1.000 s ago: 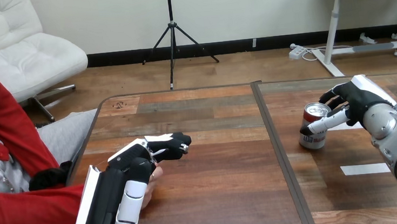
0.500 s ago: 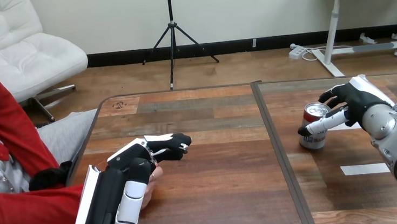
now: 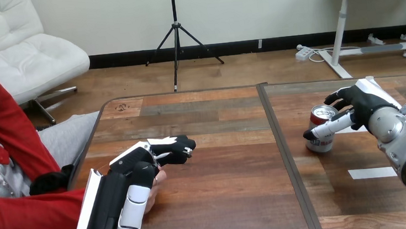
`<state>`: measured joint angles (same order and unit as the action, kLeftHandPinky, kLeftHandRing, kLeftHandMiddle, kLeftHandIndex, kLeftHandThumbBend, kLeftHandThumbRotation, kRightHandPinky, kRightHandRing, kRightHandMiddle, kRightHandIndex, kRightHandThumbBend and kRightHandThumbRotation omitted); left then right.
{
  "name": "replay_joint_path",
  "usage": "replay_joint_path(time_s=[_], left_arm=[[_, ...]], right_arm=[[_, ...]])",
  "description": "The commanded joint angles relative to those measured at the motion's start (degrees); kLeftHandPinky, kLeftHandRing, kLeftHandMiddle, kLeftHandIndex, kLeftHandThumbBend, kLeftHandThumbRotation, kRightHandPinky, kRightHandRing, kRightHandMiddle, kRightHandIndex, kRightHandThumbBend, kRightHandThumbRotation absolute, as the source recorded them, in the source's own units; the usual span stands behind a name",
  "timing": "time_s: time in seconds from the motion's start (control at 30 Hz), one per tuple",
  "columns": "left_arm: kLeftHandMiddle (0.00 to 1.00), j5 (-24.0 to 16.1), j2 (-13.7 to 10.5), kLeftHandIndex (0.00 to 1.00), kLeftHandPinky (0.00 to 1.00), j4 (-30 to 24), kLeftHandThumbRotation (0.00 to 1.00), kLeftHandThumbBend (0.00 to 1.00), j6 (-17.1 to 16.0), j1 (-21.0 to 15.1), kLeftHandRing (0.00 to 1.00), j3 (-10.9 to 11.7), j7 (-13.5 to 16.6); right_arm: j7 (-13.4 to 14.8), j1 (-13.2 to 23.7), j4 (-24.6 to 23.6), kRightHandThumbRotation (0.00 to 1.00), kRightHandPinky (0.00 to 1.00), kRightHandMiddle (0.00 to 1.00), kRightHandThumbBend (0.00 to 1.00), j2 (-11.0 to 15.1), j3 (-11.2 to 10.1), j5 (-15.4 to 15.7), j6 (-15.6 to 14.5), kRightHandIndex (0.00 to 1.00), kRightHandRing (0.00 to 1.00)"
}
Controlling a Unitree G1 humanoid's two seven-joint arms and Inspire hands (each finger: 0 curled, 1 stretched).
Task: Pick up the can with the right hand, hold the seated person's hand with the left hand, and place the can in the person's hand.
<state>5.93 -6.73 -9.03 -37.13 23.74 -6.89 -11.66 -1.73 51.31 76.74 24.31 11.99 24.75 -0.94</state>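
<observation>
**Right hand** [image 3: 365, 105]: the fingers [image 3: 337, 98] are curled round the far side of the can's rim. The thumb lies nearly straight across the can's near side, just below the top, and its tip passes beyond the can's left edge. The silver forearm runs back to the lower right corner.

**Can** [image 3: 320, 143]: stands upright between the thumb and the fingers, with its base on the table. It has a silver top, a red band under the rim and a pale lower body. Its lower half shows clear below the thumb.

**Left hand** [image 3: 121, 202]: well apart from the can, to the left of it, back upward with the white shells showing. It lies over the person's hand [image 3: 158, 180], of which a small part shows at its right edge. Whether it grips that hand cannot be told.

**Red sleeve** [image 3: 24, 219]: leads from the left edge in under the left hand.

**Table** [image 3: 224, 195]: dark wooden planks. A seam [image 3: 282, 157] runs front to back between the two hands, just left of the can.

**White strip** [image 3: 373, 172]: lies flat on the table, nearer than the can and beside the right forearm.
</observation>
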Motion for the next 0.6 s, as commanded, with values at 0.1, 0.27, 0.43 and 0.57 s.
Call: replay_joint_path(time_s=[0.1, 0.27, 0.43, 0.57], left_arm=[[0.67, 0.3, 1.1, 0.55, 0.67, -1.3, 0.99, 0.60, -0.9, -1.3, 0.78, 0.3, 0.4], [0.66, 0.0, 1.3, 0.54, 0.65, -1.1, 0.99, 0.59, -1.6, -1.4, 0.77, 0.3, 0.7], [0.66, -0.1, 1.4, 0.54, 0.64, -1.2, 0.99, 0.59, -1.5, -1.3, 0.77, 0.3, 1.0], [0.66, -0.1, 1.5, 0.54, 0.62, -1.3, 0.99, 0.59, -1.5, -1.3, 0.76, 0.2, 1.1]], right_arm=[[0.4, 2.4, -0.7, 0.20, 0.68, 0.82, 1.00, -1.2, 1.3, 1.0, 0.8, 0.79, 0.80], [0.3, 2.4, -0.7, 0.21, 0.71, 0.83, 0.99, -1.1, 2.3, 1.8, 1.1, 0.79, 0.82], [0.4, 2.5, -0.6, 0.22, 0.72, 0.84, 0.98, -1.3, 2.5, 1.9, 0.6, 0.79, 0.83], [0.5, 2.5, -0.6, 0.22, 0.74, 0.84, 0.98, -1.4, 3.0, 2.5, 0.5, 0.79, 0.84]])
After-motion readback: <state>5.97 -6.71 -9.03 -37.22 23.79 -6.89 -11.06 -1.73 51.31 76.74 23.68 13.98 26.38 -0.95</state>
